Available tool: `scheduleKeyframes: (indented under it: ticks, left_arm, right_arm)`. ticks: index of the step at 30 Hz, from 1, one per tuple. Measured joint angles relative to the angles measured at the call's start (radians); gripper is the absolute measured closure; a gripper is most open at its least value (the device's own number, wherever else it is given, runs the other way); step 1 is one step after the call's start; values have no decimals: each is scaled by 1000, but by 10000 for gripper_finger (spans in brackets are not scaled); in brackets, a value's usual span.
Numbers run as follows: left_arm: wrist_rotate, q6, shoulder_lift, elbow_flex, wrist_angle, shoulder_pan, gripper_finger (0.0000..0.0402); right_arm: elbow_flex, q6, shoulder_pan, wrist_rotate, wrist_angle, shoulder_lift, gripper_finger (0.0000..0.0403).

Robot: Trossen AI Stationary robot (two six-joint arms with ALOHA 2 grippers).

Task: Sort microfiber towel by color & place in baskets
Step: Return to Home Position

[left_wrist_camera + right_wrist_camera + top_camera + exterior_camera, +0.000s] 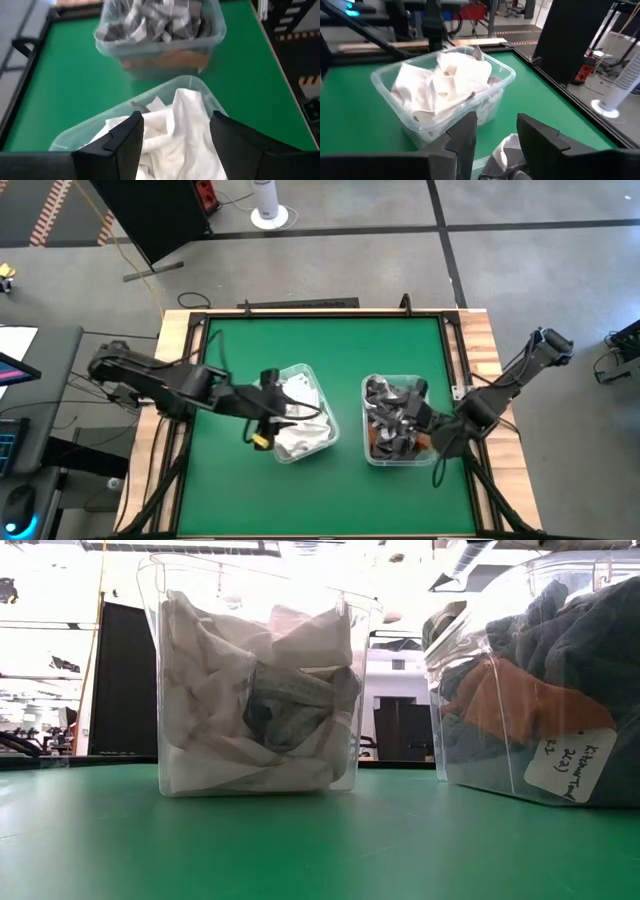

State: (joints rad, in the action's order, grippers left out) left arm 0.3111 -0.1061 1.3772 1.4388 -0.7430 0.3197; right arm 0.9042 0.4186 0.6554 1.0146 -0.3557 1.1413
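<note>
Two clear bins stand side by side on the green table (320, 345), each with a robot gripper poised at its outer edge. The left bin (300, 368) is heaped with white towels (300, 430). The left gripper (175, 132) hovers above them at the side of the bin farthest from its neighbour, its two dark fingers (131, 137) spread wide and holding nothing. The left arm reaches in high from the table's left edge, with the gripper slanting down towards the other bin. The right bin (395, 462) is packed with grey patterned towels (390, 415). An orange patch (510, 700) shows through its wall, which also carries a white handwritten label (570, 762). The right gripper (495, 132) hangs over this bin's outer rim, its fingers likewise parted and empty above a crumpled towel. The right arm slants in from the table's right side, bent at the elbow, facing the left bin.
</note>
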Motion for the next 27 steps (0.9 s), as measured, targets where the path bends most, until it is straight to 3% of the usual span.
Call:
scheduleKeyframes:
  ticks: [8,17,21,27]
  left_arm:
    - [53,1,-174,-294,249,49,182]
    - [56,42,-388,-695,648,37,182]
    - [49,57,-451,-834,787,20,182]
    - [-26,69,-522,-1000,979,-44,182]
  right_arm:
    - [-120,2,24,0,-19,-193,262]
    - [-325,-57,16,-160,27,-543,287]
    - [-445,-153,-15,-247,153,-693,292]
    - [-553,-192,-94,-342,152,-936,296]
